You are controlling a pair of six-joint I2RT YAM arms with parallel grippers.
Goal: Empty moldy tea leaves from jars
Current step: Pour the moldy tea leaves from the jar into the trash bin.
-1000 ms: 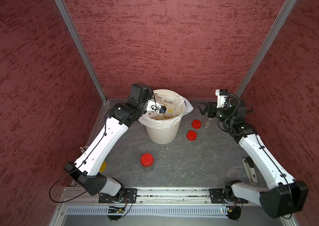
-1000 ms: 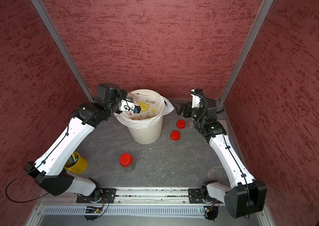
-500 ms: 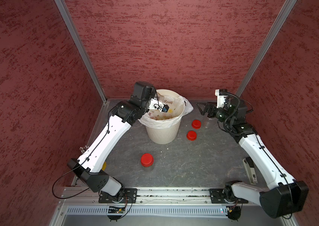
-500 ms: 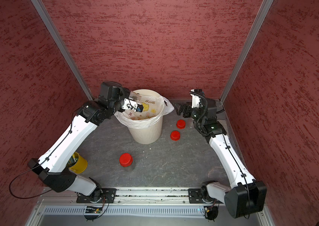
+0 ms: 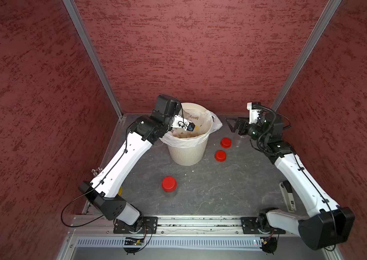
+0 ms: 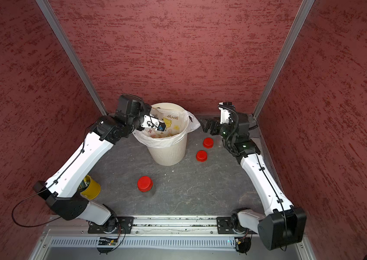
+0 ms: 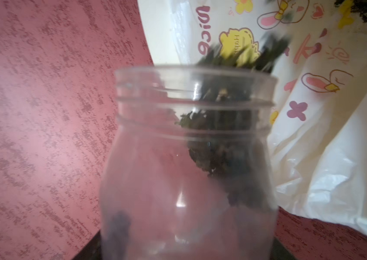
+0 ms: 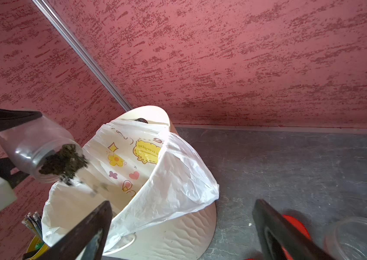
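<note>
My left gripper (image 8: 16,144) is shut on an open clear jar (image 7: 189,157), tipped mouth-down over the cream bin (image 5: 188,153). Dark tea leaves (image 8: 63,162) are sliding out of the jar's mouth into the printed white bag (image 8: 166,180). In the left wrist view, the leaves (image 7: 223,139) cling to one side of the neck. A closed jar with a red lid (image 5: 169,184) stands on the floor in front of the bin. An empty lidless jar (image 8: 358,238) sits beside my right gripper (image 5: 234,127), which is open and holds nothing, to the right of the bin.
Two loose red lids (image 5: 225,142) (image 5: 220,155) lie right of the bin. A yellow can of pencils (image 6: 91,186) stands under my left arm. A small white device (image 5: 288,199) lies by the right arm. Red walls close in on three sides.
My left arm has reached a little further over the bin with the jar. The right arm has not moved.
</note>
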